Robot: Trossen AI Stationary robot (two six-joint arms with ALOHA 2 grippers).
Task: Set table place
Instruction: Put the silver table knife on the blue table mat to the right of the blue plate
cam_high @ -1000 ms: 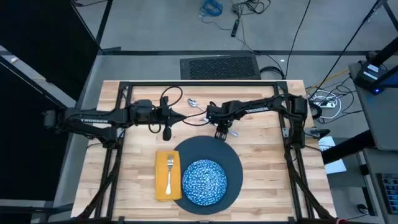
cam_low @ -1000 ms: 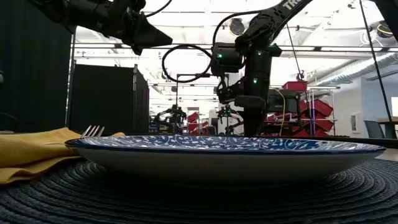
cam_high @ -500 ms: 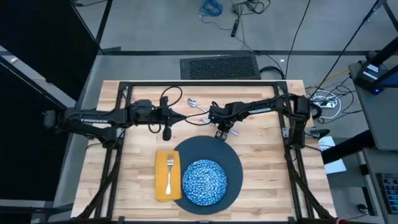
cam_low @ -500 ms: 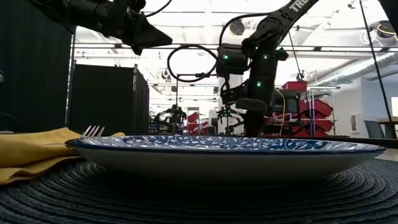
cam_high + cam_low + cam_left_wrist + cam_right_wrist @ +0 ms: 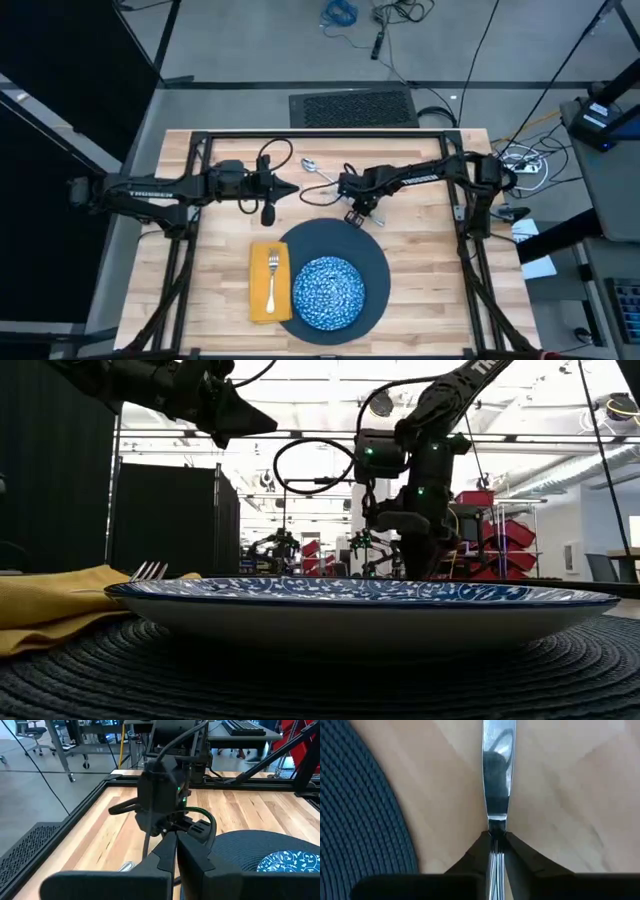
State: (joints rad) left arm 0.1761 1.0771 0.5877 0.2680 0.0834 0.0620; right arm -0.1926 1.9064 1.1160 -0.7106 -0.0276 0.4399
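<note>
Silver knife point(image 5: 496, 780) pinched in right claw point(image 5: 496, 851).

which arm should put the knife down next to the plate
Right. The right gripper is already shut on the knife, just beyond the far edge of the round mat. The left gripper hangs shut and empty, farther over the table, above the napkin side.
</note>
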